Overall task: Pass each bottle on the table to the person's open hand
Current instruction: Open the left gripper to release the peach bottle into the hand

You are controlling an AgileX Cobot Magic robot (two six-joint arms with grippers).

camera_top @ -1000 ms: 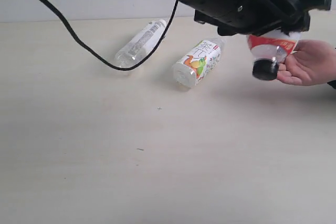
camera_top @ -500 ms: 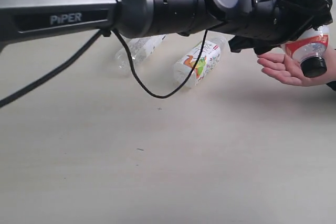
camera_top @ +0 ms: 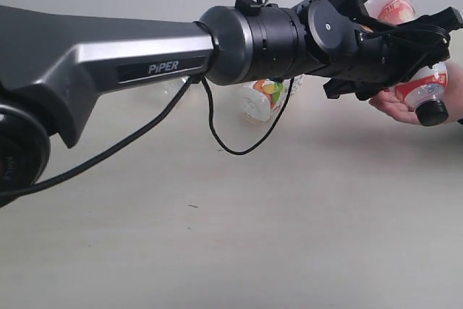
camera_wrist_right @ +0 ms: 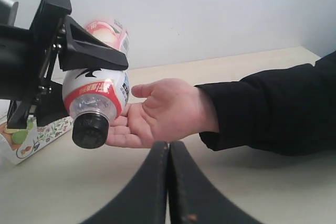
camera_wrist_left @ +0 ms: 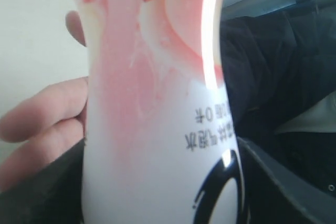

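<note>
Pale wood-grain table (camera_top: 217,236) fills the exterior view, and your left arm (camera_top: 145,63) reaches across it toward its right edge, blocking much of the far side. At the end of that arm, the left gripper (camera_top: 414,50) is clamped around the body of the black-capped bottle (camera_top: 425,90) and holds it clear of the table. In the left wrist view the pink-and-white label fills the picture between the jaws.

The bottle's long axis is tilted, with its base up and away and its black cap pointing down toward the near edge. The person's open hand (camera_wrist_right: 163,111) comes in over the right edge, palm up. From the right wrist view the cap sits at the fingertips, so the bottle hangs over the fingers rather than over the middle of the palm. You cannot tell whether it touches the skin. In my judgement the palm lies slightly farther toward the right edge than the bottle does, and that offset decides the release.

Your right gripper (camera_wrist_right: 168,182) is well above the table and away from the hand, its fingers together on nothing. The fruit-label bottle (camera_top: 264,95) lies on its side mid-table, behind the left arm.
</note>
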